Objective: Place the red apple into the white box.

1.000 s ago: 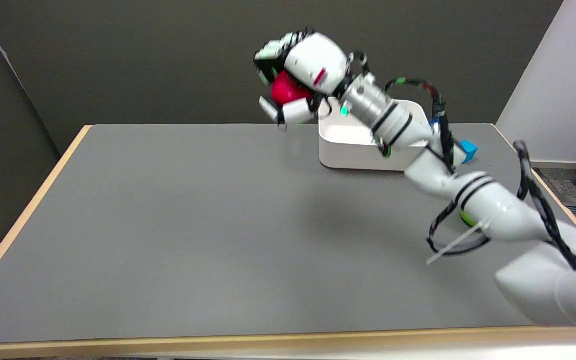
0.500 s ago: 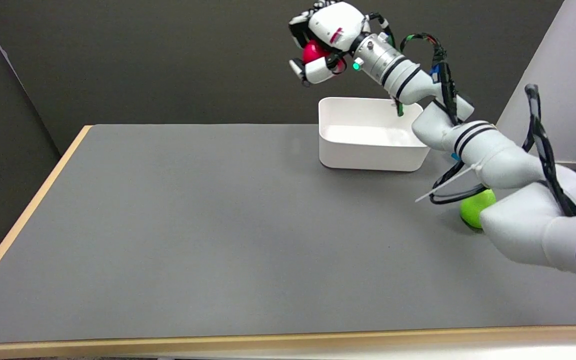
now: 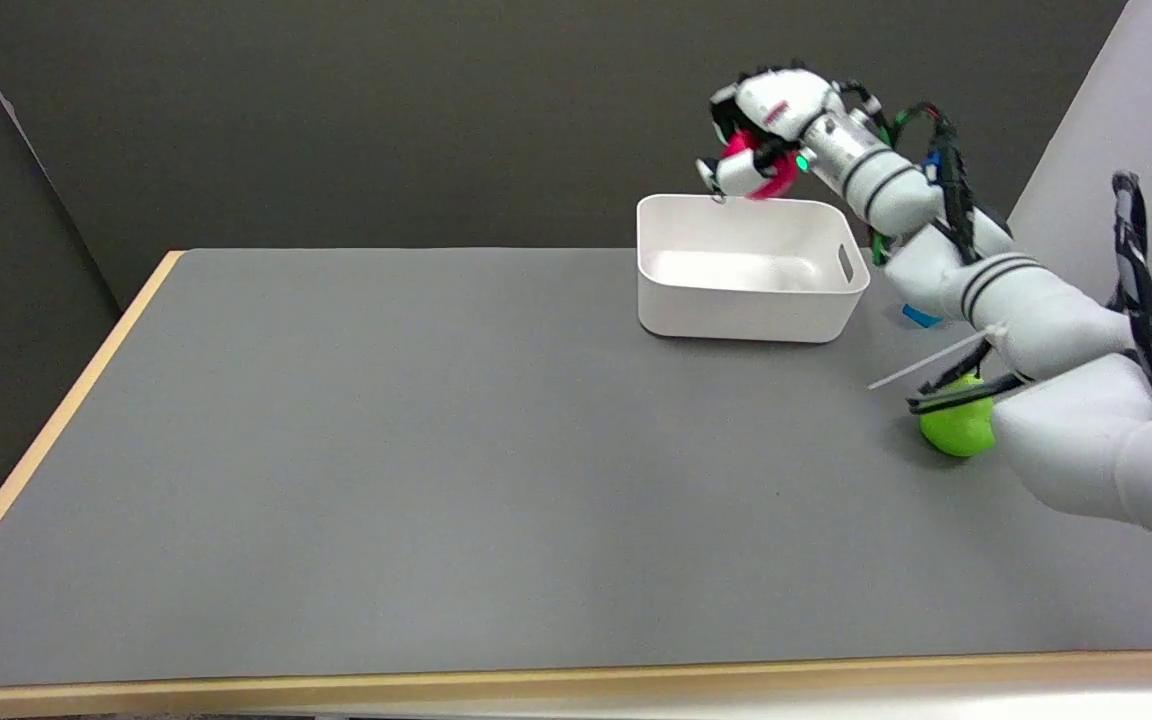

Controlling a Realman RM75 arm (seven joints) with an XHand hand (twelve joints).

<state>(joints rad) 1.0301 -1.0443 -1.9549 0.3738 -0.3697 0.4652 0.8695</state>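
Observation:
My right hand (image 3: 761,135) holds the red apple (image 3: 756,165) in the air, its fingers wrapped around the fruit so only part of the red shows. Hand and apple hang just above the far rim of the white box (image 3: 748,300), over its back middle. The box stands open-topped at the far right of the grey table, and nothing shows inside it. My right arm stretches in from the lower right.
A green ball-like object (image 3: 956,425) lies on the table right of the box, partly behind my forearm. A small blue block (image 3: 918,318) peeks out beside the box's right wall. The table's tan edge (image 3: 46,440) runs along the left side.
My hand, still holding the apple, has swung right from left of the box and come down to just above its back rim. The forearm now uncovers the box.

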